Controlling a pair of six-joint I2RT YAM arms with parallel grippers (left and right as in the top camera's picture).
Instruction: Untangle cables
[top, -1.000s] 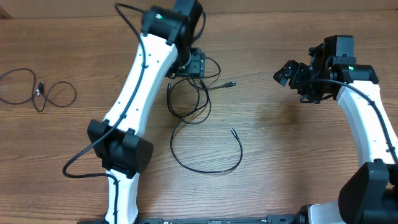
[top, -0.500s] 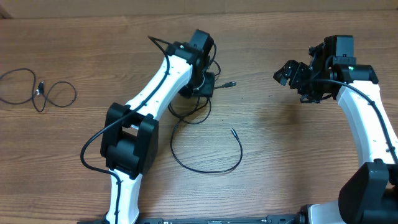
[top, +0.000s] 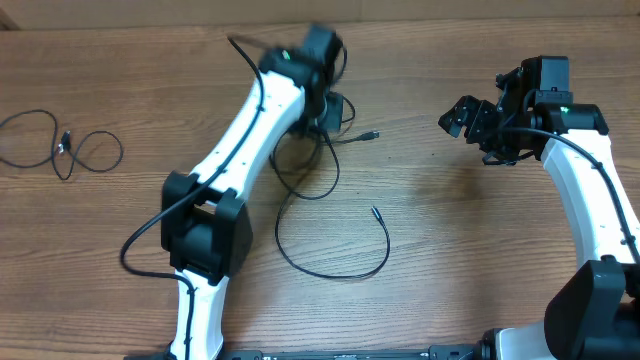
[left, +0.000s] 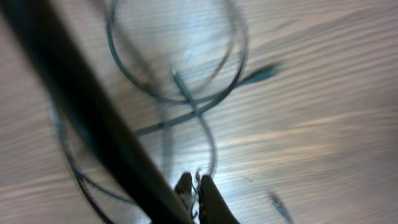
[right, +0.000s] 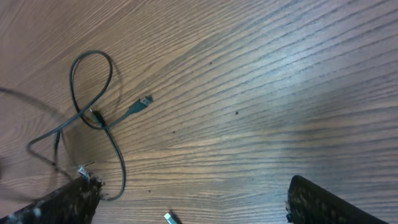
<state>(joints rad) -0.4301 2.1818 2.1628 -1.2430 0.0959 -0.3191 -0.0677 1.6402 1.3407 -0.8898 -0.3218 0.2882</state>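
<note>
Thin black cables (top: 308, 165) lie tangled mid-table, one long loop (top: 335, 262) trailing toward the front and ending in a small plug (top: 375, 212). My left gripper (top: 330, 108) sits over the tangle's far end. In the blurred left wrist view its fingers (left: 210, 198) are pressed together on a cable strand (left: 210, 146) that runs down into them. My right gripper (top: 478, 120) hovers open at the right, apart from the cables. Its wrist view shows a cable loop (right: 93, 87) with a plug (right: 143, 101) beyond the wide-spread fingers (right: 62, 205).
A separate black cable (top: 60, 148) lies coiled at the far left. Both white arms reach in from the front edge, the left one (top: 235, 160) slanting across the table toward the tangle.
My left gripper has closed onto a cable strand and moved lower with the arm. The right arm has stayed where it was.
</note>
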